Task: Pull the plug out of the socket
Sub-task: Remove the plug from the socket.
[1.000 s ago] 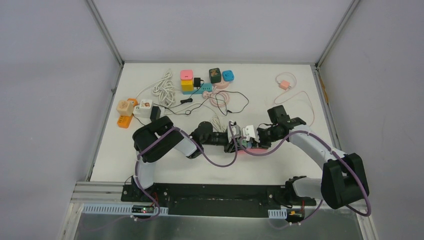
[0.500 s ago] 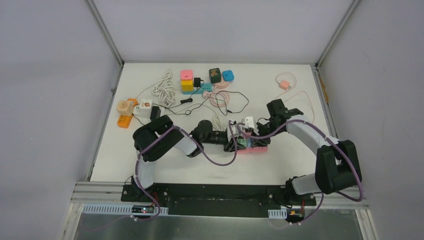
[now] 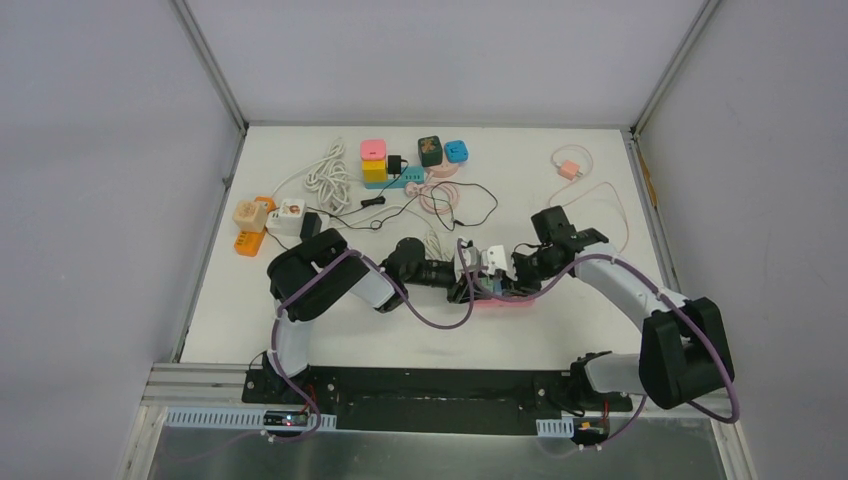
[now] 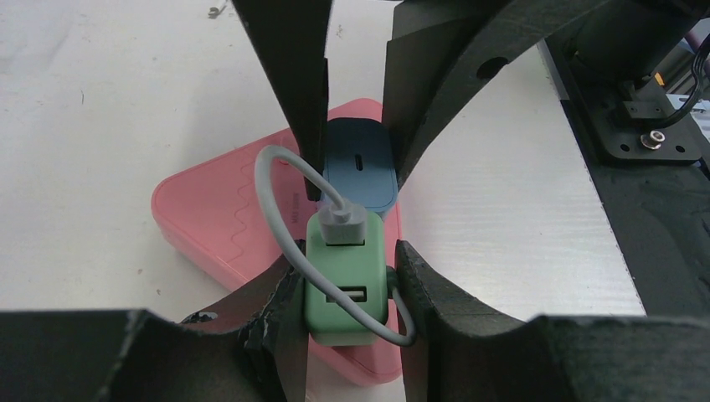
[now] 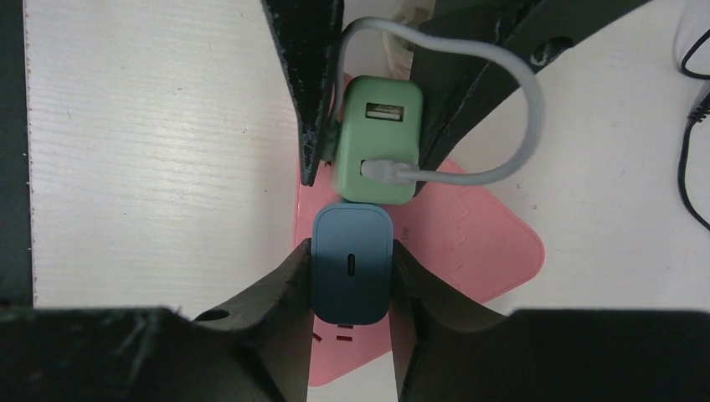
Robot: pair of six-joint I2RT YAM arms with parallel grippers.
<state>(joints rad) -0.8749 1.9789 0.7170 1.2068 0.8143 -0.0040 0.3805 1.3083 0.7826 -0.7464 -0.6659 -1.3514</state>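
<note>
A flat pink socket strip (image 4: 226, 218) (image 5: 477, 243) (image 3: 518, 300) lies on the white table between my two arms. Two plugs stand on it side by side. My left gripper (image 4: 347, 289) (image 3: 470, 285) is shut on the green plug (image 4: 345, 285) (image 5: 377, 151), which has a grey USB cable (image 4: 276, 193) looping out of it. My right gripper (image 5: 352, 276) (image 3: 508, 278) faces the left one and is shut on the blue plug (image 5: 352, 272) (image 4: 358, 172). Whether either plug still sits in its slots is hidden.
At the back of the table are coloured cube sockets (image 3: 374, 160), a coiled white cable (image 3: 328, 175), loose black cables (image 3: 440, 205) and a pink charger with its cord (image 3: 570, 170). Orange and white blocks (image 3: 262, 218) sit at the left edge.
The right arm swung toward the far side half a second ago and has come partway back, its gripper staying over the strip. Both grippers stayed shut, and the left arm barely moved.
</note>
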